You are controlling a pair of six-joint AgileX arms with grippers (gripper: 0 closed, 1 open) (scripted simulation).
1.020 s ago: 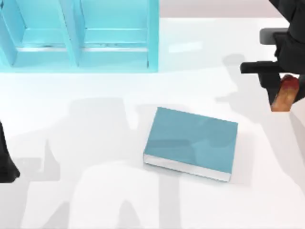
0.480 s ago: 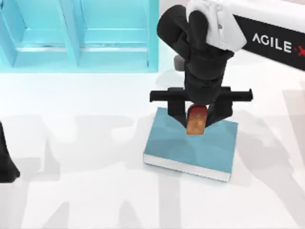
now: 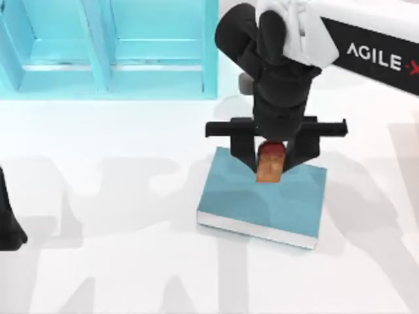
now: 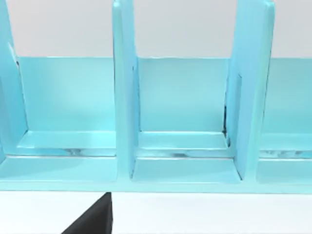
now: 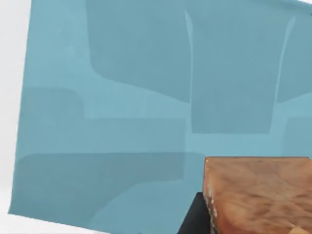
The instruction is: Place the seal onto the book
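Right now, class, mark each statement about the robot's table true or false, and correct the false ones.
1. The right gripper holds the seal. True.
2. The seal is over the book. True.
3. The book stands inside the shelf unit. False: it lies flat on the table, in front of the shelf unit.
4. The left arm is carrying the seal. False: it sits parked at the table's left edge.
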